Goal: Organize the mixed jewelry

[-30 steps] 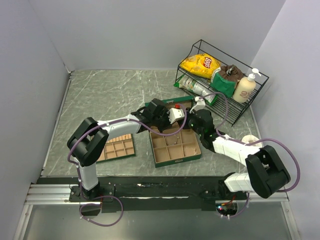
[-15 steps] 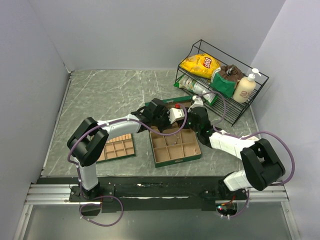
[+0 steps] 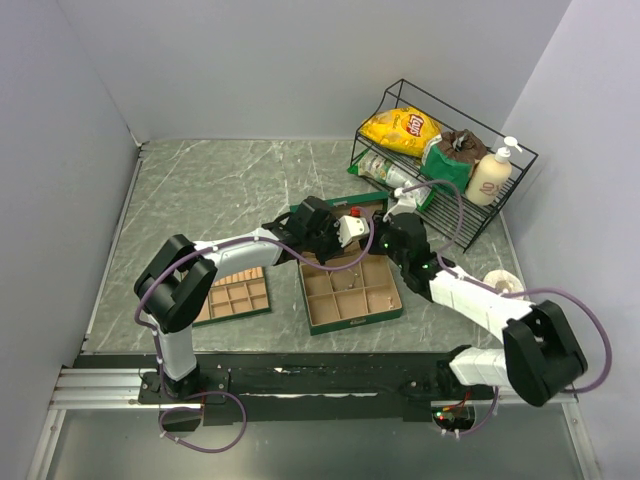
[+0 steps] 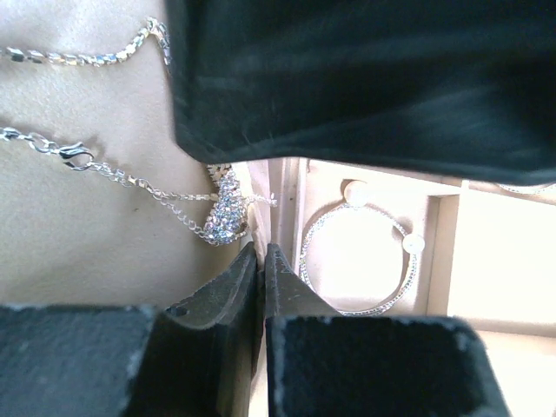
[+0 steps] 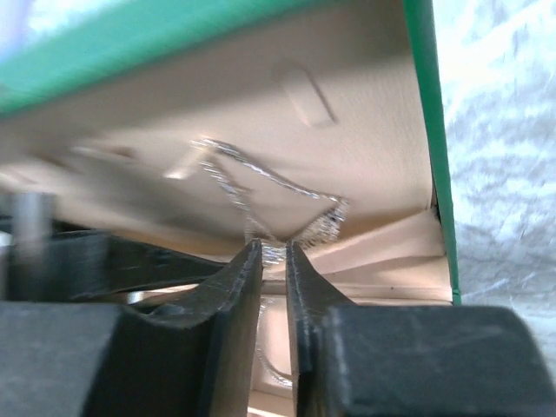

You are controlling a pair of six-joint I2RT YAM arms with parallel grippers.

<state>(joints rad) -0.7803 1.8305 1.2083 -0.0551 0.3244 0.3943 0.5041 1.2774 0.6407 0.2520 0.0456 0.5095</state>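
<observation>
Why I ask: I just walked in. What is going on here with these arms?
Jewelry is being sorted at the green jewelry box. The right hand has a fine silvery chain between its fingertips, over the tan lining. The left hand, shut, sits beside a sparkly pendant chain; a pearl-tipped bangle lies in the next compartment.

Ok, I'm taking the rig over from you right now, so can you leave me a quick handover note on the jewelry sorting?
Left gripper: shut, tips at the pendant chain on the tan lining; grip unclear.
Right gripper: jaws barely apart, a fine chain between the tips; hold unclear.
Done: pearl bangle lies alone in a compartment of the green box.
To do: the chain at the grippers' tips still needs a place; the divided tray looks unused, though too small to tell.
</observation>
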